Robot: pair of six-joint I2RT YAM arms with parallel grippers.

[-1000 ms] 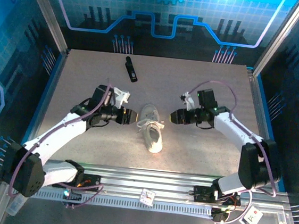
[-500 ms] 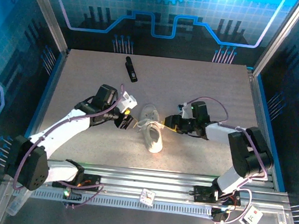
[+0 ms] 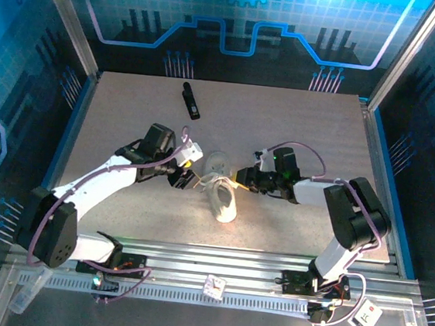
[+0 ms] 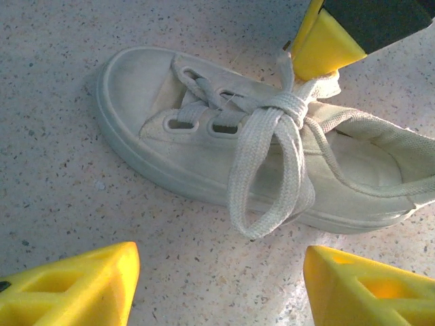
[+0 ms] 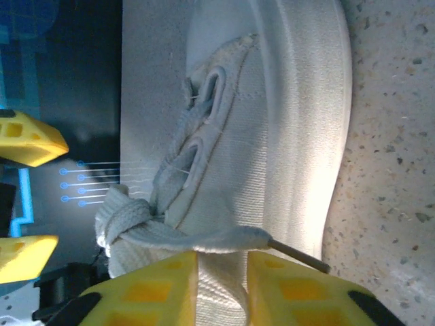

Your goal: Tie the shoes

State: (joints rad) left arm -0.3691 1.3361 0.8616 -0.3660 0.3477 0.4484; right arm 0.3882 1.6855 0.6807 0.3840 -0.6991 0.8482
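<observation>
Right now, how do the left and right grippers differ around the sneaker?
The left gripper stands wide open, short of the sneaker; the right gripper is nearly closed at the laces. The left gripper holds nothing; whether the right gripper actually pinches a lace is unclear. Both are yellow-tipped and flank the sneaker.

Right wrist view: the right gripper (image 5: 222, 265) is cropped at the bottom edge. Whether its tips pinch the lace (image 5: 204, 239) lying across them cannot be told. The shoe (image 5: 272, 122) runs off the top edge.

Left wrist view: one right finger (image 4: 325, 42), cropped at the top, is at the lace just above the knot (image 4: 289, 109). The heel runs off the right edge, beyond the left gripper (image 4: 217, 265).
</observation>
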